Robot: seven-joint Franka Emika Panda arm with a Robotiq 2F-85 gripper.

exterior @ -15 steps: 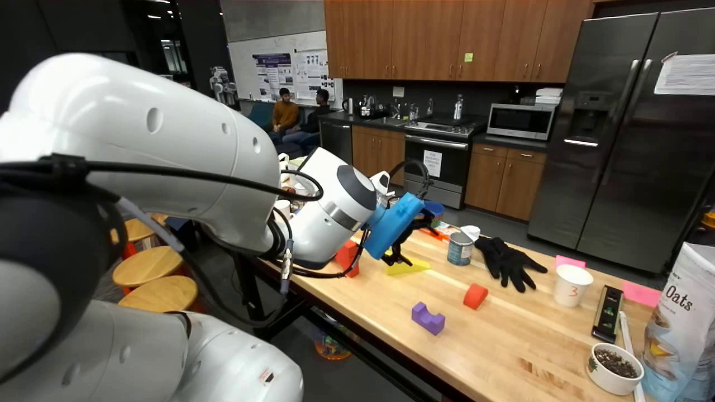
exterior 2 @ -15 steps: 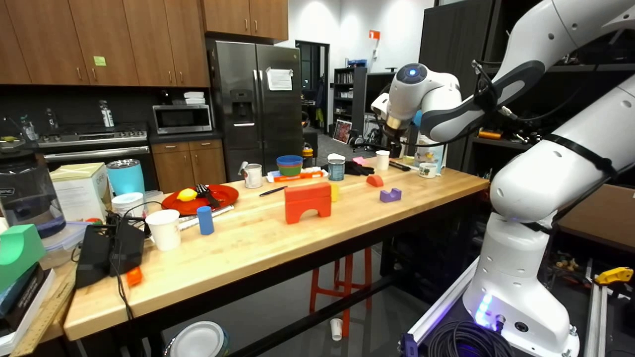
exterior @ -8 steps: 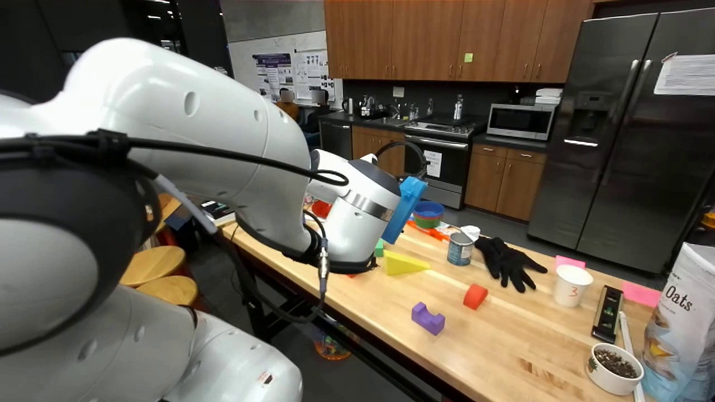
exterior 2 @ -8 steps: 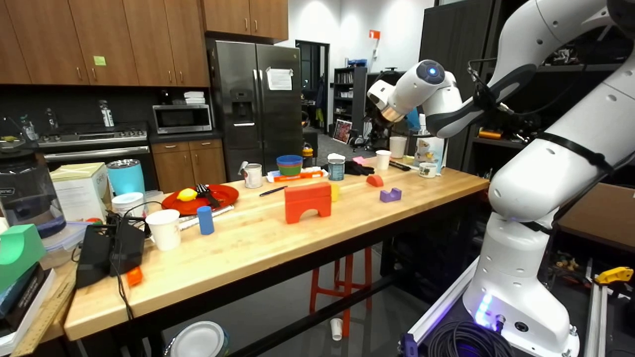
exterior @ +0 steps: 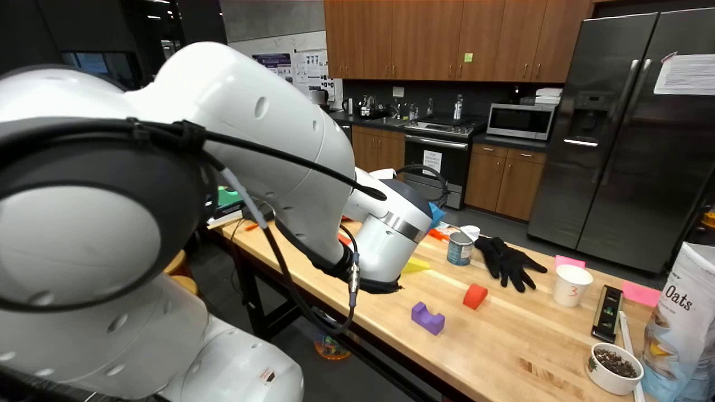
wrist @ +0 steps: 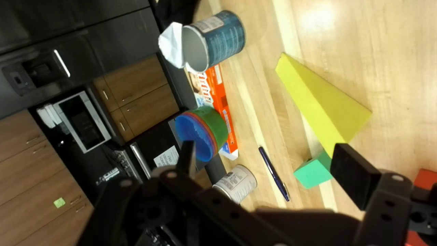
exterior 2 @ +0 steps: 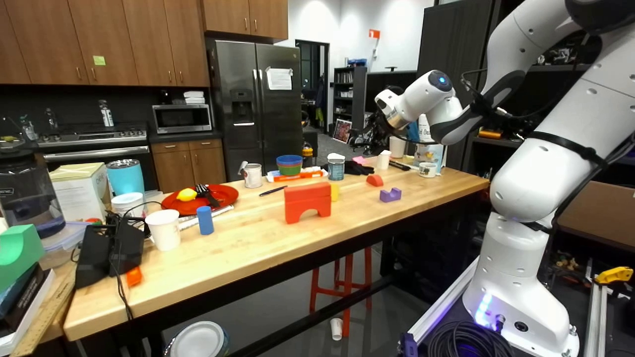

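In an exterior view, the white arm (exterior 2: 550, 171) bends from right to left, its wrist (exterior 2: 416, 101) tilted downward, and the gripper (wrist: 268, 162) holds its jaws wide apart.

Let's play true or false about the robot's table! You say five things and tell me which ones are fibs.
1. The black robot gripper is open. True.
2. The yellow wedge-shaped block lies near a green block. True.
3. The gripper is holding the yellow block. False: the gripper holds nothing, and the yellow block lies on the light wooden table.
4. A round blue bowl is nested inside a round green bowl. True.
5. The green bowl is upside down. False: it stands upright.
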